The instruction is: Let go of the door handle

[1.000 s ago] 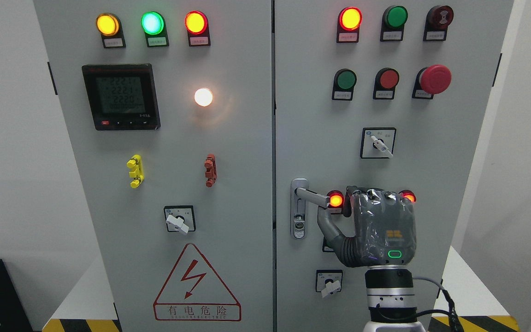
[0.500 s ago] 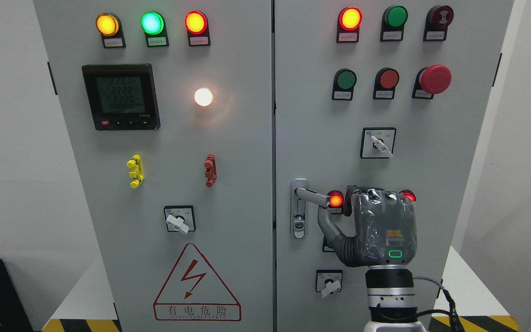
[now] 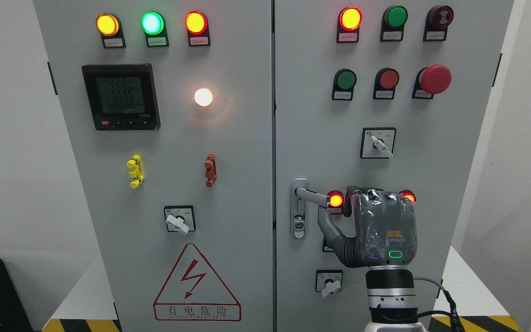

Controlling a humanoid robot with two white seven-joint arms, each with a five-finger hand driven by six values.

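The fingers [image 3: 370, 196] of the right hand [image 3: 380, 228] are curling forward toward the cabinet door [image 3: 339, 115], with the back of the hand facing the camera, so it is not possible to tell if they are closing on something. The thumb [image 3: 327, 226] is reaching up and to the left, under the free end of the door handle [image 3: 314, 197]. The handle tip is lying just left of the fingers, near a glowing red lamp [image 3: 335, 200], and I cannot tell if the fingers are touching it.

The door handle is sitting on the right door, close to its left edge, at about the height of the knuckles. Its long axis is lying almost horizontal, sloping slightly down toward the right, and the free end is pointing right, toward the hand. Its other end is joining a vertical metal plate [image 3: 298, 210] with a lock [image 3: 298, 226] below.

The right arm is coming up from the bottom edge, right of the middle. A second red lamp [image 3: 409, 197] is glowing just right of the knuckles.
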